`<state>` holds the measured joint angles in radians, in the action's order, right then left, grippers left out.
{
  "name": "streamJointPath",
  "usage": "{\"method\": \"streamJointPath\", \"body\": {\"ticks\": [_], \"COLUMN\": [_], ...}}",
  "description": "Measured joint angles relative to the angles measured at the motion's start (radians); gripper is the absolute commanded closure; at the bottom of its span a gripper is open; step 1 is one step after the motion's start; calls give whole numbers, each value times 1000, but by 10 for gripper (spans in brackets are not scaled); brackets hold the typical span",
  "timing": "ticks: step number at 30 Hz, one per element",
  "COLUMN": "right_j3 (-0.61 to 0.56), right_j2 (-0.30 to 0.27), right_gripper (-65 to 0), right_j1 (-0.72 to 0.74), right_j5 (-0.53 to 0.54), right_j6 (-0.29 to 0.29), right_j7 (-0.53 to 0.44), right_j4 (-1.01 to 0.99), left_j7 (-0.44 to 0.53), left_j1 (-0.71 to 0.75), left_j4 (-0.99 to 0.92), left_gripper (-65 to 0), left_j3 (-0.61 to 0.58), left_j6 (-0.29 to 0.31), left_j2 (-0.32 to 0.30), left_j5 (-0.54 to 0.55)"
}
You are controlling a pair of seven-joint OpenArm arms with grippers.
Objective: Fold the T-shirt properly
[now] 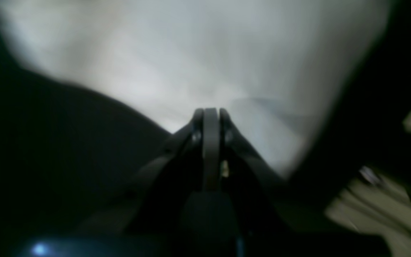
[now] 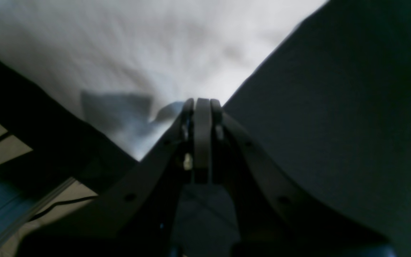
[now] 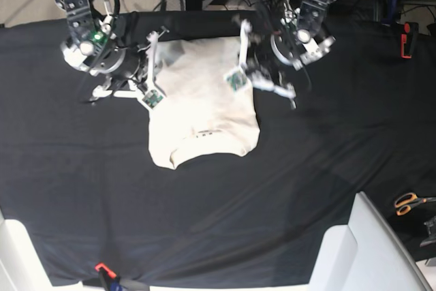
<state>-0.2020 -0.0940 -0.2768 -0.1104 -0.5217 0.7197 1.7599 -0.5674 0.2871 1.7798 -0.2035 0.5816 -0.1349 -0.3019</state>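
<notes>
Overhead, the T-shirt (image 3: 203,108) lies on the black bench (image 3: 327,168), collar toward the near edge. Both arms reach in from the far side. The left jaws (image 1: 211,114) and right jaws (image 2: 202,103) are pressed together, each at a far cloth edge. The collar print is unreadable.

Both arms are reaching in from the far edge of the table, one at each far corner region, and are bending inward toward each other. The right arm is angling in from the far corner on the base view's left; its gripper (image 2: 202,103) is showing jaws pressed flat together, nothing visible between the tips. The left arm is leaning in from the opposite side, wrist tilted downward; its gripper (image 1: 211,112) is likewise clamped tight, fingers (image 1: 223,117) meeting along a single seam.
</notes>
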Motion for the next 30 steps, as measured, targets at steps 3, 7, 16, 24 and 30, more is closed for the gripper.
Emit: {"method": "streamJointPath", "body": {"ticks": [3,7,16,24,30], "right_j3": [2,44,217,296,285], "right_j2": [-37,-44,-44,-45,-43], "right_gripper": [-3,-3,-3,-3,-5], "right_j1": [-38,-127,-270,-423,-499], "right_j5": [4,5,1,-1,7], "right_j6": [0,-4,-2,1,2], "right_j7": [23,29,19,24,9], "right_j4": [107,188,195,197,150], "left_j7": [10,-1,251,273,288], "left_j1": [42,133,397,576,679], "left_j4": [105,155,158,159,92], "left_gripper": [0,0,0,0,0], "left_j3": [37,85,209,259,248], "left_j6": [-2,2,3,-2,-2], "left_j2": [13,9,-6,-7,-2], "left_j5": [9,3,-5,-3,12]}}
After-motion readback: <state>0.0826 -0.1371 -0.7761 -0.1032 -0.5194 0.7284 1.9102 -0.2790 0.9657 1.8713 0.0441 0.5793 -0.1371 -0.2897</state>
